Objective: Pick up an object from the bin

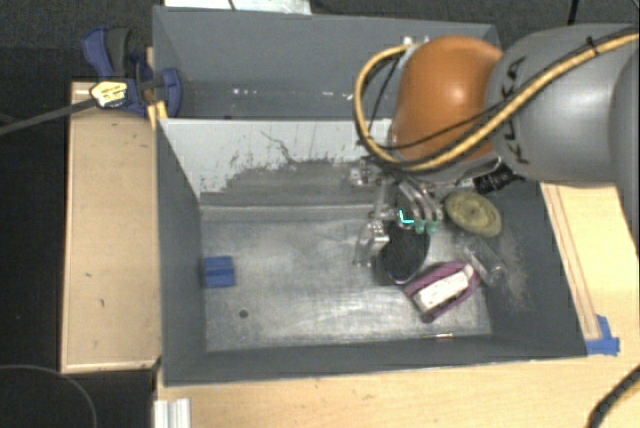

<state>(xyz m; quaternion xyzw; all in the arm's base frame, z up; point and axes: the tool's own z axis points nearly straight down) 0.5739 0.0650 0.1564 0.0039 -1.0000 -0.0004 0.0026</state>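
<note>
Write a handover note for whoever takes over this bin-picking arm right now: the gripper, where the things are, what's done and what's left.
Gripper: low in the right half of the bin, at the black oval thing; open or shut cannot be told.
Things: the purple-and-white thing lies beside the black one, toward the front right. The olive round disc is to the right. The small blue block lies alone at the left.
Done: arm is down at the black oval thing.
Left: nothing is seen lifted, so the grasp and the lift out of the bin remain.
</note>
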